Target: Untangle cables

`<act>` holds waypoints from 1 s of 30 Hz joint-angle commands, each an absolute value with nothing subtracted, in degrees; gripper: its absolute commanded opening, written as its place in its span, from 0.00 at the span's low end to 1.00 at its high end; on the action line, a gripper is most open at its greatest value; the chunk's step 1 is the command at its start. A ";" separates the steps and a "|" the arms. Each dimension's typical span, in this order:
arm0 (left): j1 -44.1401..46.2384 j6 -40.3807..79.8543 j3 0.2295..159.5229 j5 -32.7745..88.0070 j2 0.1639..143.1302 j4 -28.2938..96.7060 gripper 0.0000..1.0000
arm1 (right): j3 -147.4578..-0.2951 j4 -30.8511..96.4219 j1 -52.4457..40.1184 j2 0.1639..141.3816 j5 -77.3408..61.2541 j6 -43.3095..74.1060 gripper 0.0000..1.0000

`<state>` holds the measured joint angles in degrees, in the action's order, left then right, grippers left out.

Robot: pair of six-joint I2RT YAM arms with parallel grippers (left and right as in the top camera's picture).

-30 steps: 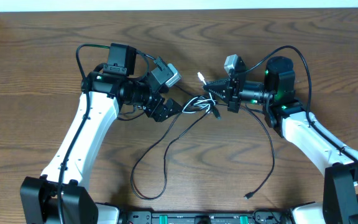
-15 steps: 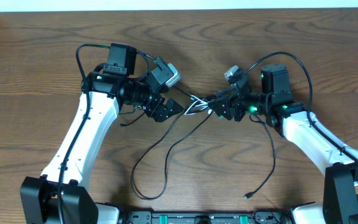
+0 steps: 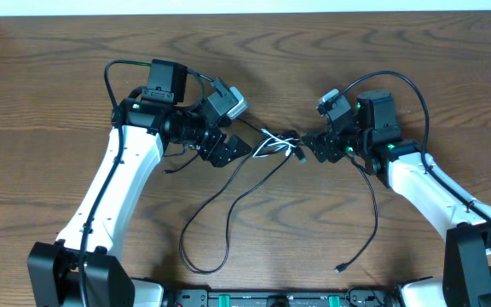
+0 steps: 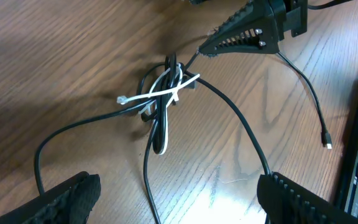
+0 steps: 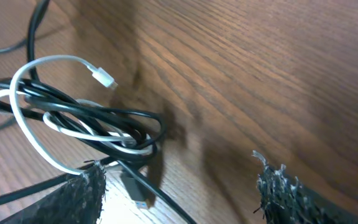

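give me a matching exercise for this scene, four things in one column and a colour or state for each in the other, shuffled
Things:
1. white cable
2. black cable
3. right gripper
4. table

Colour or state:
a. brown wood grain
b. long loops trailing away from the knot
c. open, nothing between the fingers
d. short, wound into the knot

Pairs: 1-d, 2-b, 3-c, 4-a

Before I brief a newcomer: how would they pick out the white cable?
On the wooden table, look at the gap between the left gripper and right gripper, where a tangle lies. The white cable is the short pale cord looped through it, unlike the long black cable trailing off.
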<state>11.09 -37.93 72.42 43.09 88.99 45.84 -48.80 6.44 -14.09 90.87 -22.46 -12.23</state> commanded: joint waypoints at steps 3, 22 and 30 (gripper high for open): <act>11.22 -38.54 72.53 42.78 89.12 45.82 0.85 | -48.95 5.93 -14.04 92.71 -21.32 -15.51 0.77; 11.22 -38.52 72.53 42.81 89.52 45.84 0.85 | -48.95 -3.97 -20.38 97.14 -24.21 -15.51 0.74; 11.22 -38.52 72.53 42.81 89.52 45.84 0.85 | -48.95 -4.12 -21.47 97.14 -27.90 -19.64 0.68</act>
